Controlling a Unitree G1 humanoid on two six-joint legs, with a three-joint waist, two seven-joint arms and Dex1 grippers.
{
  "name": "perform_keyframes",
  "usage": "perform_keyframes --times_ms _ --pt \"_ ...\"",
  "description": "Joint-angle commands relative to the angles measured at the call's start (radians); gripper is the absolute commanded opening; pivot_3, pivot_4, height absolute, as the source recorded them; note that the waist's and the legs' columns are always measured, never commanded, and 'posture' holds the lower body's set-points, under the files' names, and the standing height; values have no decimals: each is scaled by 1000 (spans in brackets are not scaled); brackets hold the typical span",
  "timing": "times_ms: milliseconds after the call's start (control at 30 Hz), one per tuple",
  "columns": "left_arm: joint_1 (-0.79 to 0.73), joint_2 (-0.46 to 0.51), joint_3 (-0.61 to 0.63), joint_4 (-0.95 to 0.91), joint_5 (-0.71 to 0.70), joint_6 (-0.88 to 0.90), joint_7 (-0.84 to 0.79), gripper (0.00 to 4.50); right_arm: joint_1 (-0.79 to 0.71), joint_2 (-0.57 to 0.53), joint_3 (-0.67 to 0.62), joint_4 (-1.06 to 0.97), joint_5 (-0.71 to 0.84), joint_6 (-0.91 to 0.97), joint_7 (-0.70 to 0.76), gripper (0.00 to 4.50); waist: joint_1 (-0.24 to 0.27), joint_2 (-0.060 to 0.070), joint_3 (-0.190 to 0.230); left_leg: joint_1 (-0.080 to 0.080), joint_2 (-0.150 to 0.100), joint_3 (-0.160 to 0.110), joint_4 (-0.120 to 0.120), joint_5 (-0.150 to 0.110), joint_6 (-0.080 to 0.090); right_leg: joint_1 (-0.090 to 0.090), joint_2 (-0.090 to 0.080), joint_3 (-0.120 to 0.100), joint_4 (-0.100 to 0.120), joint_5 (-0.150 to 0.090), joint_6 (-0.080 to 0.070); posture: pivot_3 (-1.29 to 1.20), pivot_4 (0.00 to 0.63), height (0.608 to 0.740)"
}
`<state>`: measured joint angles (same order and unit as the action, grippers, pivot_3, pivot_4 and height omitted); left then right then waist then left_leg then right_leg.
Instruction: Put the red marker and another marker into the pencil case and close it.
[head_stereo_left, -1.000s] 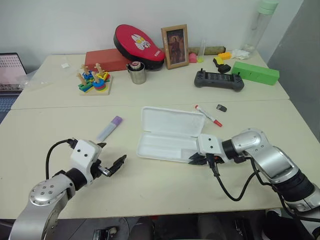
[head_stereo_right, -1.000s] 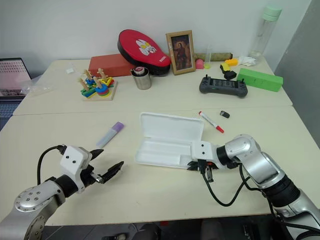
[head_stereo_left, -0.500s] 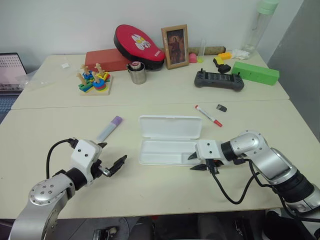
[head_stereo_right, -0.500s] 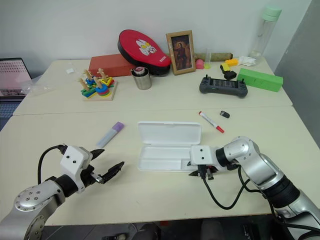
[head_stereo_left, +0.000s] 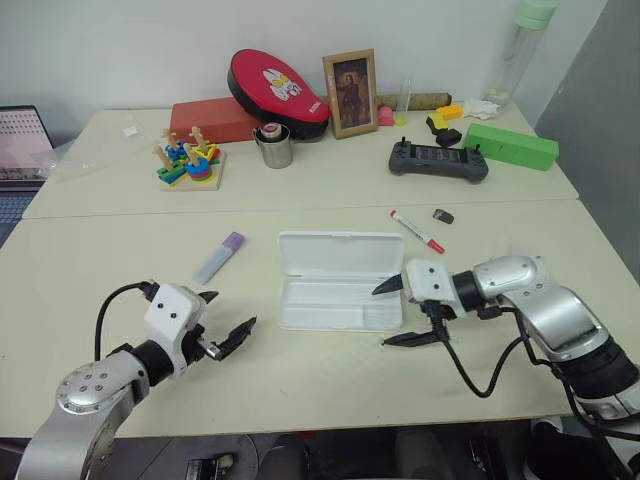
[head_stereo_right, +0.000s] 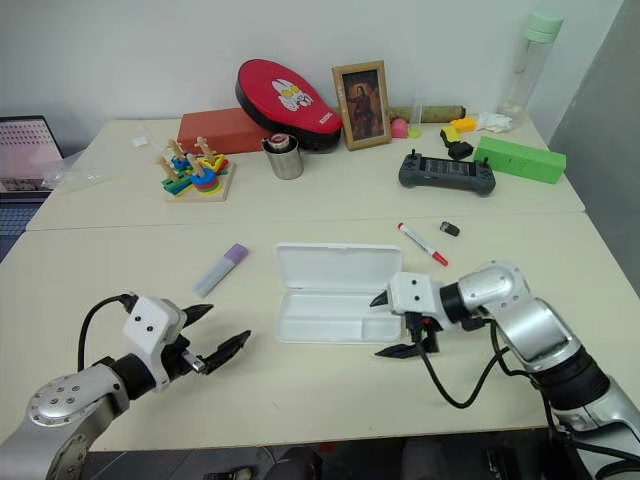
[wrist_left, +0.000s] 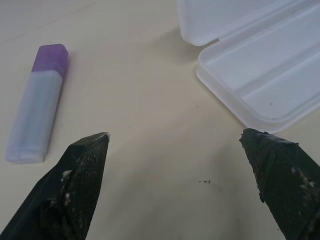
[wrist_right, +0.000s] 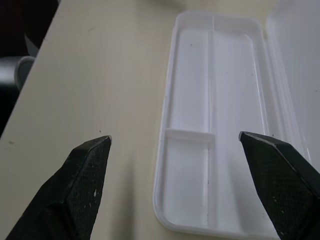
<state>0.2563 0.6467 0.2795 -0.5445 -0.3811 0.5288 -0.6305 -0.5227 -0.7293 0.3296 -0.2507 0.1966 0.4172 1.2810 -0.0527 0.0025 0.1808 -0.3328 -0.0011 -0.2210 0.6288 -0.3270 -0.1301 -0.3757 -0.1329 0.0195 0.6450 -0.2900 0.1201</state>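
Matte beige tabletop (head_stereo_left: 300, 390) w/ glossy white clamshell pencil case (head_stereo_left: 340, 281) flat open; both grippers spread, empty.

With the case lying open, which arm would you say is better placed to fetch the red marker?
Probably the right. The red marker lies just beyond the open right gripper, past the pencil case's right end. The open left gripper sits across the case, nearer the lavender marker.

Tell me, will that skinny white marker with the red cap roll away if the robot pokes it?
Probably, if poked sideways. The slim white marker with the red cap looks round and lies flat on the smooth beige table, so it could roll. It seems small and thin, so likely light and easy to knock. It looks stiff, not bendy.
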Motion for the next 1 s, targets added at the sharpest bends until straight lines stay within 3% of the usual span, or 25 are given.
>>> perform_keyframes --times_ms 33,267,567,867,1000 --pt "2 29 46 -39 -24 1 -21 4500 -12 -11 -68 -50 65 38 -6 4330 1 0 0 0 0 0 0 0 0 0 0 0 0 0 0 0 150 740" --pt "-17 81 81 -67 -65 37 -50 4500 -5 -19 -137 -86 145 145 -48 4330 2 0 0 0 0 0 0 0 0 0 0 0 0 0 0 0 150 740" --pt "-115 282 201 -141 -260 143 -217 4500 6 -96 -243 -51 155 204 -115 4330 2 -2 2 0 0 1 0 0 0 0 0 0 0 0 0 0 150 740" --pt "-286 393 105 -206 -323 183 -247 4500 -33 -131 -246 84 80 171 -178 4330 -4 -2 2 0 1 1 0 0 0 0 0 -1 0 0 0 0 150 740" --pt "-472 403 -3 -192 -273 182 -181 4500 -100 -54 -216 210 -4 180 -321 4330 -7 -2 2 -1 1 2 0 0 0 0 0 0 0 0 0 0 150 740"
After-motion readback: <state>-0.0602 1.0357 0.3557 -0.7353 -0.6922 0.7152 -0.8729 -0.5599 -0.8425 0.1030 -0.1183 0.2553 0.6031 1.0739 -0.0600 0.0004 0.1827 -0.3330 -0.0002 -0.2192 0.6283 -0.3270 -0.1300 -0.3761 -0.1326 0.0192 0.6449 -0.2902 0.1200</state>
